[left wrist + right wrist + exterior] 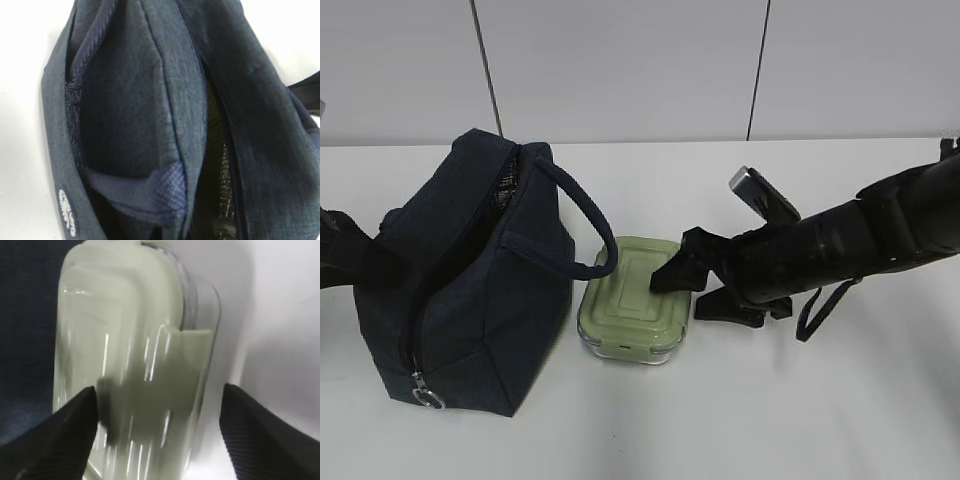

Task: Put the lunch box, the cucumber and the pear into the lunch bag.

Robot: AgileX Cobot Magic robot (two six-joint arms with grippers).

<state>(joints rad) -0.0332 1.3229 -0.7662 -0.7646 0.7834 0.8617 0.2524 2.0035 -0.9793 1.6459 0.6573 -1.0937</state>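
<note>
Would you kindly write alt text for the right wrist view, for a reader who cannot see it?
Close-up of the lunch box, a clear container with a pale green lid, lying between the right gripper's two open black fingers. The dark navy lunch bag fills the left edge; the white table is on the right.

White table (880,400) w/ lunch bag (470,290) & lunch box (630,300) side by side.
</note>
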